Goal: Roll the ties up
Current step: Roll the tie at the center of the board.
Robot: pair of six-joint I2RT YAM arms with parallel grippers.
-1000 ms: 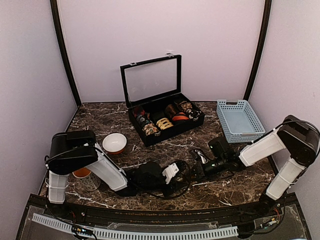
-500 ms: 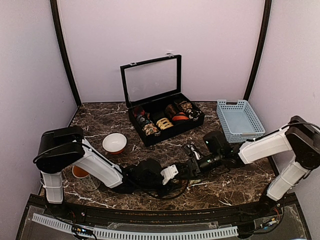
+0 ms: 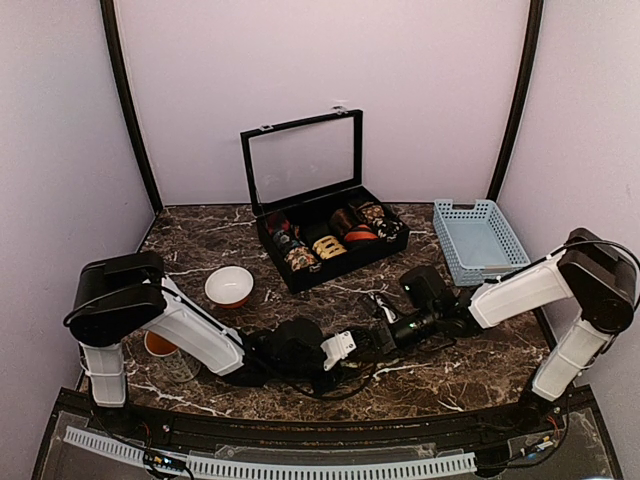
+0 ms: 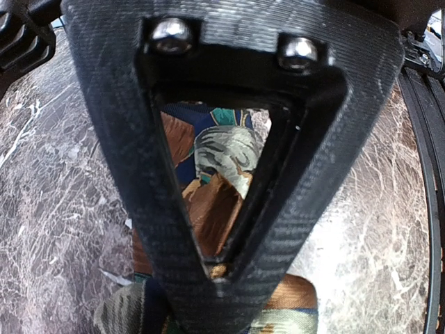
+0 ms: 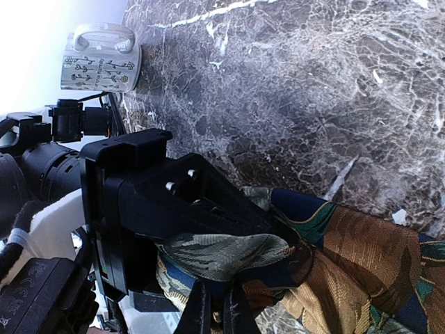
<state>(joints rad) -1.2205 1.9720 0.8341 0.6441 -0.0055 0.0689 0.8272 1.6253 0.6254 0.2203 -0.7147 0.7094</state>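
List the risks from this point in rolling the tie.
1. The right gripper is shut right at the edge of a fold of the tie. It seems to have caught little fabric, so the fold may slip out and the roll could loosen.
2. The left gripper clamps the same bunch of fabric very close by, so the two sets of fingers could collide on the next move.

Top camera high behind the arms (image 3: 190, 335), looking down on the whole table (image 3: 200, 240), left wrist camera very close, peering through its own finger (image 4: 118, 160), right wrist camera close too, both seeing the same tie (image 4: 222, 149)
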